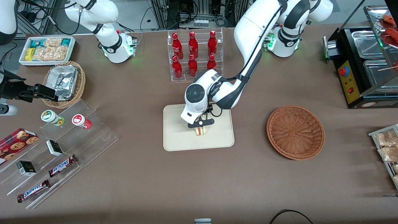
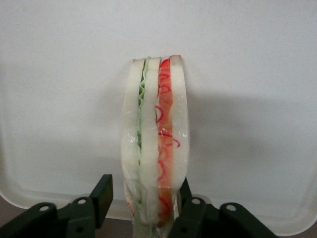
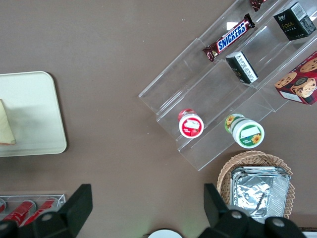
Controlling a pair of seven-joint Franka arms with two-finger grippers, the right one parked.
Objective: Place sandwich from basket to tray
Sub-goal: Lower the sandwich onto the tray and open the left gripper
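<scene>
The sandwich (image 1: 201, 131) stands on edge on the cream tray (image 1: 177, 137), near the tray's middle. In the left wrist view the sandwich (image 2: 156, 134) shows pale bread with green and red filling over the tray (image 2: 247, 74). My gripper (image 1: 200, 123) hovers right over it, open: one finger (image 2: 102, 196) stands clear of the bread, while the second finger (image 2: 184, 191) is close against it. The reddish-brown basket (image 1: 273, 124) lies empty, toward the working arm's end. The right wrist view catches the tray (image 3: 29, 109) with a corner of the sandwich (image 3: 5, 130).
A clear rack of red bottles (image 1: 194, 54) stands farther from the front camera than the tray. Toward the parked arm's end are an acrylic stepped shelf (image 1: 59, 137) with snacks, a tan basket with foil (image 1: 63, 82) and a white bin (image 1: 46, 49). A food warmer (image 1: 367, 62) stands at the working arm's end.
</scene>
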